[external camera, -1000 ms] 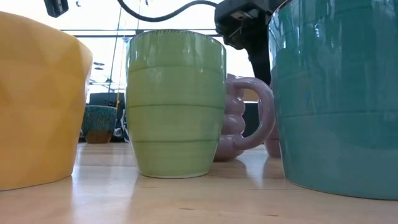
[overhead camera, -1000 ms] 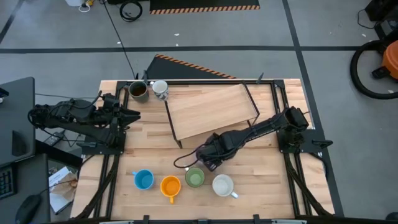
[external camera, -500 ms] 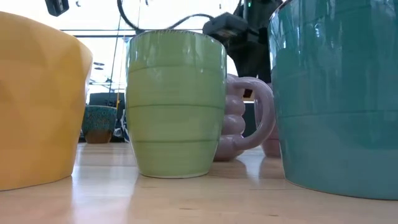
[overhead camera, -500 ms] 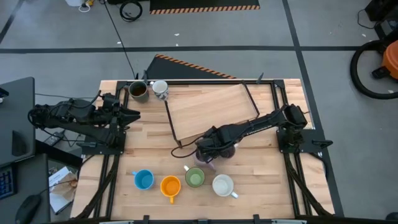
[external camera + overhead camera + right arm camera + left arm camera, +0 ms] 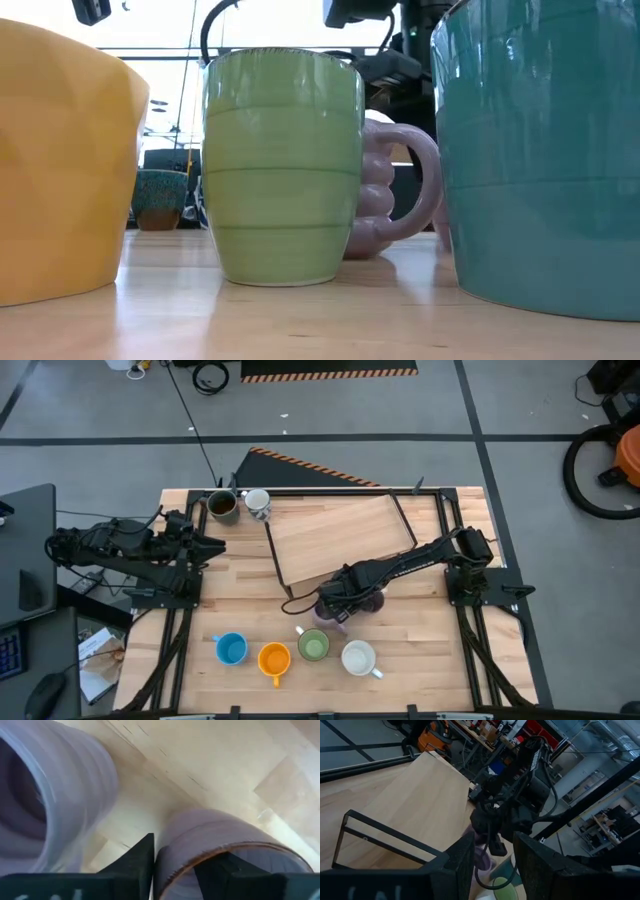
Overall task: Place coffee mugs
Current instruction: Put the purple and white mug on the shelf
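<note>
Your right gripper (image 5: 332, 606), which a second earlier hung behind the green mug (image 5: 314, 646) in the front row, had drawn back toward the table's (image 5: 420, 650) middle and dropped onto the two lilac mugs (image 5: 362, 600); its fingers (image 5: 142, 860) straddled one rim, one inside and one outside, narrowing but not visibly clamped; you were at the pick, judging by that, with the lilac pair yet to join the row; blue (image 5: 231, 649), orange (image 5: 274, 658), green and white (image 5: 358, 657) stood along the front edge, brown (image 5: 222, 506) and patterned (image 5: 258, 503) near the back left corner; glazed ceramic, the green ribbed, the lilac bulbous with a looped handle; your left gripper (image 5: 210, 543) waited at the left edge, jaws apart, empty.
</note>
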Motion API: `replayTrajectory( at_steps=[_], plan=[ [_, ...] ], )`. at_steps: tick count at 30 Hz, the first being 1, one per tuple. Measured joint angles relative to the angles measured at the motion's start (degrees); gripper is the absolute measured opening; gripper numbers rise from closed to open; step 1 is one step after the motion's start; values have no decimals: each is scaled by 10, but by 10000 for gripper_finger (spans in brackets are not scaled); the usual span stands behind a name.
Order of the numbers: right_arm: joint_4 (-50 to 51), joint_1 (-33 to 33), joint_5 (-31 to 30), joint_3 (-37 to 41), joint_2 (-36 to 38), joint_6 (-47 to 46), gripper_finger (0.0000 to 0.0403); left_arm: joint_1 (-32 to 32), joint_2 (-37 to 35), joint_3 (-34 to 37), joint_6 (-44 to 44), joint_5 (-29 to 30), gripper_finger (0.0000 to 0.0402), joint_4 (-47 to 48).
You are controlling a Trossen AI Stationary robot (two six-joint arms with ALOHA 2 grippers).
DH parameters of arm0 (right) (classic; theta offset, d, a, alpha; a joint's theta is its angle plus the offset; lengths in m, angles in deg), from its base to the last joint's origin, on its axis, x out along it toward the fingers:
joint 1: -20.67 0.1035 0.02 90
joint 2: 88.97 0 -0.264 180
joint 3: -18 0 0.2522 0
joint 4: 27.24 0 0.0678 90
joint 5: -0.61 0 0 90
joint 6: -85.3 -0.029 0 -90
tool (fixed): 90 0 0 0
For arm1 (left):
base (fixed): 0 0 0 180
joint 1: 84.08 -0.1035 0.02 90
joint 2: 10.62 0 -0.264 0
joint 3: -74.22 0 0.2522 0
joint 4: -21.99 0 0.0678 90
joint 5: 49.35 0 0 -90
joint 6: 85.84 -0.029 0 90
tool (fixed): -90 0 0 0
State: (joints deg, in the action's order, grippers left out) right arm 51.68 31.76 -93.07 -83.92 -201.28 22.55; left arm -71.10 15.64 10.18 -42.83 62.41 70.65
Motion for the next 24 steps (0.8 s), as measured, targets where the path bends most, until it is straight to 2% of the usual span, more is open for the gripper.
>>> replayTrajectory(
  at_steps=[7, 11, 16, 24],
  plan=[
    [9, 2, 4, 0, 0, 87, 55, 0, 0, 0, 0, 0, 142, 0],
    [15, 13, 6, 0, -1, 169, 30, 0, 0, 0, -1, 0, 142, 0],
    [29, 39, 3, 0, -1, 319, 33, 0, 0, 0, -1, 0, 142, 0],
    [54, 83, -16, 0, -1, 473, 43, 0, 0, 0, -1, 0, 142, 0]
  ],
)
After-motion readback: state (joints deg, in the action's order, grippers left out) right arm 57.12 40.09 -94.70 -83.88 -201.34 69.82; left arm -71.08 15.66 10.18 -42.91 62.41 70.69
